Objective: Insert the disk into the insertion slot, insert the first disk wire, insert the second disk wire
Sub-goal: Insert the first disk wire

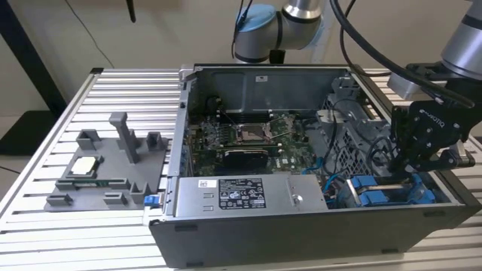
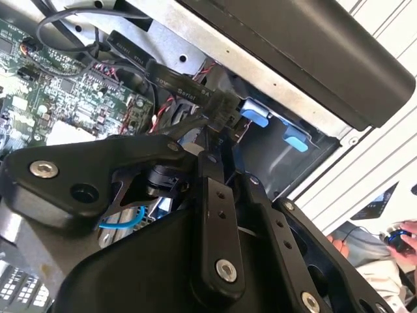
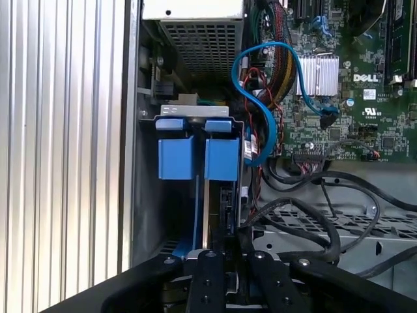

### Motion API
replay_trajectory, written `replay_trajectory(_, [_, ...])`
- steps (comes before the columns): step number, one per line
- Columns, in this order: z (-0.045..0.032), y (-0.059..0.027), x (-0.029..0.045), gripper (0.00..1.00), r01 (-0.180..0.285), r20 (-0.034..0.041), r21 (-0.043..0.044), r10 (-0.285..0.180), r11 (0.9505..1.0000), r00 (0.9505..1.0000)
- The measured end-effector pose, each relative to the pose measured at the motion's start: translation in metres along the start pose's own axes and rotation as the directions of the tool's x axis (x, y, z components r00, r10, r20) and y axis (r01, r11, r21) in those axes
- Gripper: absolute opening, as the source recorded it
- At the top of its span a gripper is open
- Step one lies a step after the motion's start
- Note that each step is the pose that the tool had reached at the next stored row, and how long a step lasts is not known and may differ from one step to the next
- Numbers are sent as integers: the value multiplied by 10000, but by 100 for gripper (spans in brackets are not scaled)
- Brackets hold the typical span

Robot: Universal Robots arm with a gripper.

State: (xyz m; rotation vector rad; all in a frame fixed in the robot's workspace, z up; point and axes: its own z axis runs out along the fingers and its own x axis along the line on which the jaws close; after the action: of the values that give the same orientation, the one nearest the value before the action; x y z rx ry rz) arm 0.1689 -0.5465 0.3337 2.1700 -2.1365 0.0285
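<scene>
Step in hand, by my read: a disk wire. The disk [image 1: 375,192] sits in the slot [image 3: 148,215] at the case [image 1: 249,240] corner, at the exterior view's lower right, just beside the power supply [image 1: 241,195], so step one looks done.

The gripper [image 1: 411,168] hangs low over the disk end away from the tabs [image 3: 221,160]. In the second wrist view the gripper [image 2: 214,127] has its fingers closed on the plug end of a black flat wire [image 2: 177,86]. Cannot tell which of the two wires it is. Whether the plug touches the disk's port is hidden.

The disk stands on edge. In the first wrist view the disk [image 3: 177,158] shows its blue tabs at one end, with a thin blue and silver edge running from them toward the gripper [image 3: 225,253]. In the exterior view its long axis runs along the case's near wall. The tab end points to that view's left and the other end lies under the gripper.

What the move calls for, judged: plug squared to the port, then a straight push with no twist. Loose black cables [image 3: 306,215] crowd the space beside the slot and could snag.
</scene>
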Motion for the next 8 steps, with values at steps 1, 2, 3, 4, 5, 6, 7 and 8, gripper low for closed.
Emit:
replay_trajectory(1, [0, 0, 0, 19, 0, 1, 0, 0, 10000, 10000])
replay_trajectory(2, [0, 0, 0, 19, 0, 1, 0, 0, 10000, 10000])
replay_trajectory(3, [0, 0, 0, 19, 0, 1, 0, 0, 10000, 10000])
replay_trajectory(4, [4, 0, -1, 20, 1, 12, 0, -1, 10000, 10000])
replay_trajectory(5, [4, 0, -1, 20, 1, 9, 0, -1, 10000, 10000])
replay_trajectory(6, [4, 0, 0, 20, 1, 8, 0, -1, 10000, 10000])
replay_trajectory(7, [4, 0, -1, 27, 0, 7, 0, 0, 10000, 10000])
replay_trajectory(8, [-4, 0, 0, 27, -1, 1, 0, 1, 10000, 10000])
